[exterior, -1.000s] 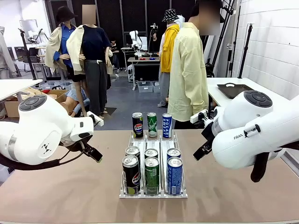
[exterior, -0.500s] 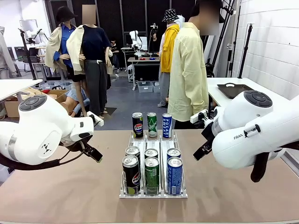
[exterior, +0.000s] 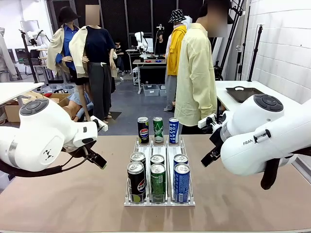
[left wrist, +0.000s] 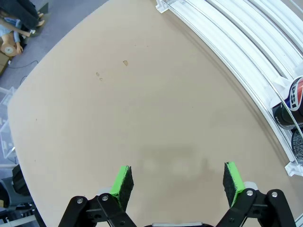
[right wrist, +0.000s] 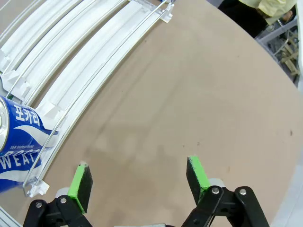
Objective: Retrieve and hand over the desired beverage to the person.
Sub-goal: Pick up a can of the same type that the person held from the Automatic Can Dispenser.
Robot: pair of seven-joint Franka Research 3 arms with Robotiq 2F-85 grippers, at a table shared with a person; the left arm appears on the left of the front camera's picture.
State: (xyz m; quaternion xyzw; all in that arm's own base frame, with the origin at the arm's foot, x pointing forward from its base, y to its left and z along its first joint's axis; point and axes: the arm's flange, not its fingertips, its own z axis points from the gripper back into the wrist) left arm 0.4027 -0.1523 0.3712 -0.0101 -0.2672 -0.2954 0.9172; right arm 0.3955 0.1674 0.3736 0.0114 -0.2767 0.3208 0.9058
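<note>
1. Two white arms stand over the table (exterior: 73, 194). The left arm (exterior: 39, 133) and the right arm (exterior: 257, 136) sit on either side of one white rack (exterior: 159, 201) in the middle.
2. The left gripper (left wrist: 177, 184) hangs above bare tabletop. Its two green pads (left wrist: 122, 185) are spread wide with nothing between them. The rack's edge and one Pepsi can run along the right side of the left wrist view.
3. The right gripper (right wrist: 138, 177) is likewise spread and empty over bare tabletop. The rack and two blue cans lie at the left of the right wrist view.
4. The rack has three lanes running from the robot's side towards the far side.
5. It holds nine upright cans:
   - three black Pepsi cans (exterior: 136, 181) in the left lane
   - three green cans (exterior: 158, 182) in the middle lane
   - three blue cans (exterior: 181, 182) in the right lane
6. Each lane has one can at its far end and two at its near end, one close behind the other.
7. One person (exterior: 196, 73) in a pale-yellow shirt stands at the far side of the table, turned side-on, just right of the rack's far end.
</note>
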